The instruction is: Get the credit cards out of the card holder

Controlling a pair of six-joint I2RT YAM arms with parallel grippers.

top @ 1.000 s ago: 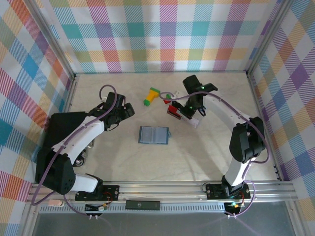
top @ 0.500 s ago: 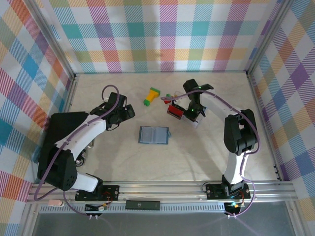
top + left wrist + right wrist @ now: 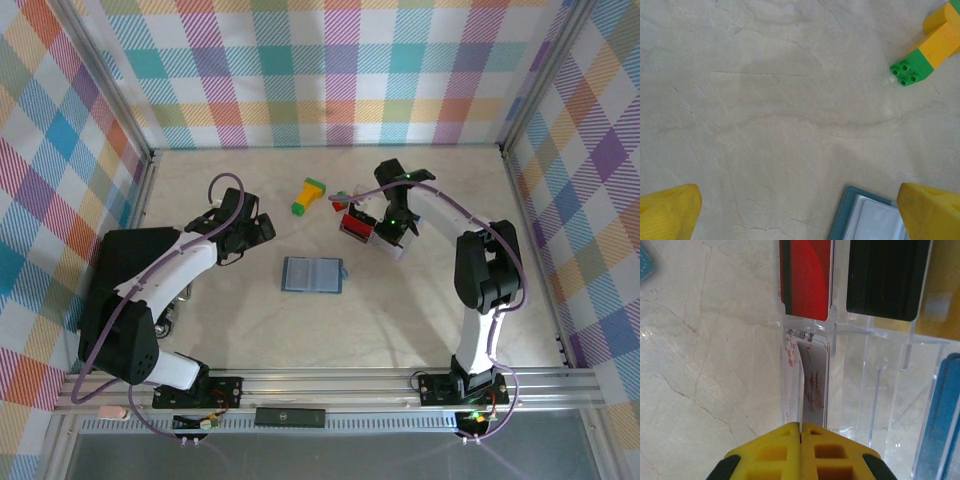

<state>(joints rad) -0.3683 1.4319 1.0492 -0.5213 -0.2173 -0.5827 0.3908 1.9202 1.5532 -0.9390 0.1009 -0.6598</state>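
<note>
A clear slotted card holder (image 3: 875, 370) stands right of the table's centre (image 3: 378, 236). In it are a red card (image 3: 807, 277), a black-and-yellow card (image 3: 887, 277) and a blue card (image 3: 940, 410). My right gripper (image 3: 801, 426) is shut on the top edge of a pale grey card (image 3: 812, 375) with reddish print, which sits in the slot beside the red card. A flat slate-blue folder (image 3: 312, 274) lies open at mid-table. Its corner (image 3: 870, 220) shows beside my left gripper (image 3: 797, 215), which hovers open over bare table at the folder's far left.
A yellow-and-green block (image 3: 308, 196) lies behind the folder, and also at the top right of the left wrist view (image 3: 930, 47). Tiny red and green cubes (image 3: 342, 200) sit between the block and the clear holder. Checked walls close in the table on three sides.
The right arm has swung its elbow in and settled its gripper onto the clear holder. The left arm has barely shifted. The folder has not moved.
</note>
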